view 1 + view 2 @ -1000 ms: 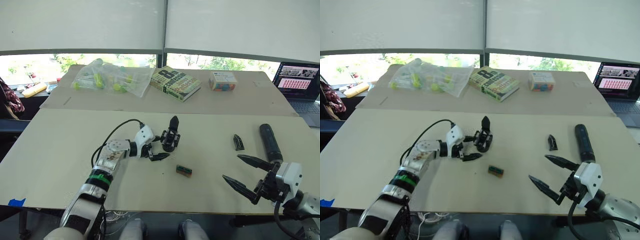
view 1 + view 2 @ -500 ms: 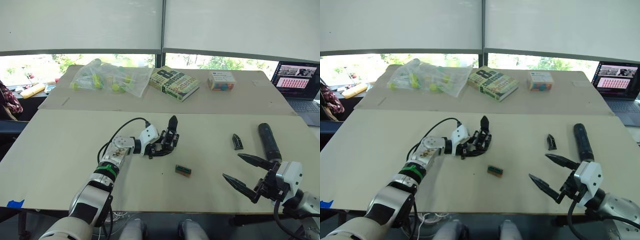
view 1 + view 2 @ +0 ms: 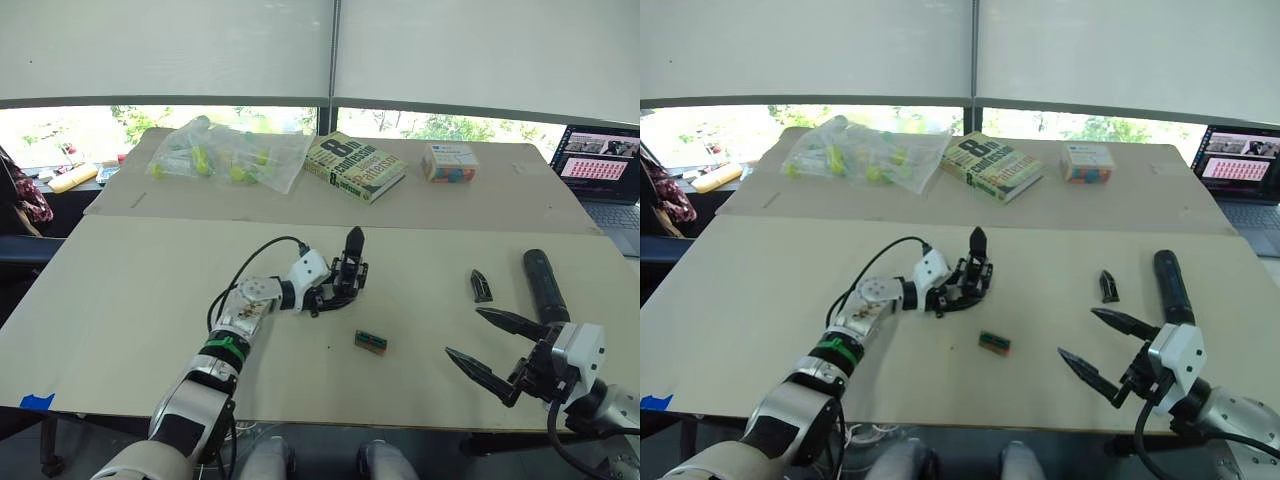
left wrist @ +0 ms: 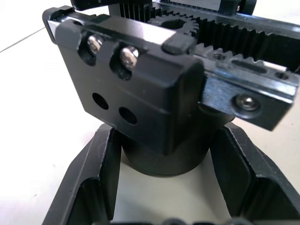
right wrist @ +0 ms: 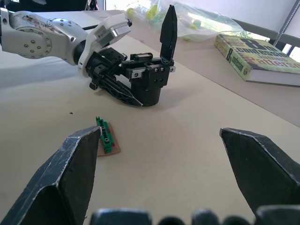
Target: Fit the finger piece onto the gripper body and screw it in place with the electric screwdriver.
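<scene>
Left gripper around gripper body (right gripper agape)

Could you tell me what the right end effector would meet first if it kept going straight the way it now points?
Probably the gripper body with the left gripper around it, ahead of the open right end effector; the small green block lies below its path. Depth is uncertain.

the book at the far side of the table has a large dark "8" on its cover, with smaller words beside it that look like "confessions", though they are too small to be sure.
</scene>
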`<action>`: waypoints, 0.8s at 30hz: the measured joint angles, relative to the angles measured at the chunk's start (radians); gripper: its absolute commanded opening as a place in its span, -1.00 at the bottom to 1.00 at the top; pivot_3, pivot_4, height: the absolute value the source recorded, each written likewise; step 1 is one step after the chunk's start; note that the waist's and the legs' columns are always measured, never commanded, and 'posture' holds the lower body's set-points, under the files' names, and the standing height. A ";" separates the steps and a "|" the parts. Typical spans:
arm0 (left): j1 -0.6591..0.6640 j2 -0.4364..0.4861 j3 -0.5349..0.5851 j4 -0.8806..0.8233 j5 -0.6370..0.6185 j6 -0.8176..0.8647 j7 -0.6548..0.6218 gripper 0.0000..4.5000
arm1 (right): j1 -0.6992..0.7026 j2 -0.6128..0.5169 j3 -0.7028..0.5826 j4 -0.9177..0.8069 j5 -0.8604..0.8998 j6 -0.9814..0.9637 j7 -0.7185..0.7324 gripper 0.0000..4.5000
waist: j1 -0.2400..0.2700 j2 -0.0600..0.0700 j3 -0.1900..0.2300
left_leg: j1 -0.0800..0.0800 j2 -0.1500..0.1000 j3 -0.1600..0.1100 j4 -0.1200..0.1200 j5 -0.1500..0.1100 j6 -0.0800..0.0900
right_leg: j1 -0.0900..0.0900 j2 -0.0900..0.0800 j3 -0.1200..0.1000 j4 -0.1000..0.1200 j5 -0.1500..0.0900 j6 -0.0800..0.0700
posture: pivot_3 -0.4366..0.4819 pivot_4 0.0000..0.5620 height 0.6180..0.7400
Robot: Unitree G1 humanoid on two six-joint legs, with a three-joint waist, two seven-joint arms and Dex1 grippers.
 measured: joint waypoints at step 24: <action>0.151 0.167 0.039 -0.244 -0.053 0.115 -0.060 0.98 | 0.081 0.001 -0.059 -0.022 0.039 0.019 -0.010 1.00 | -0.016 0.000 0.000 | 0.002 0.004 0.000 -0.001 0.000 0.000 | 0.000 0.002 0.001 0.001 0.000 -0.001 | -0.05 -0.47 1.00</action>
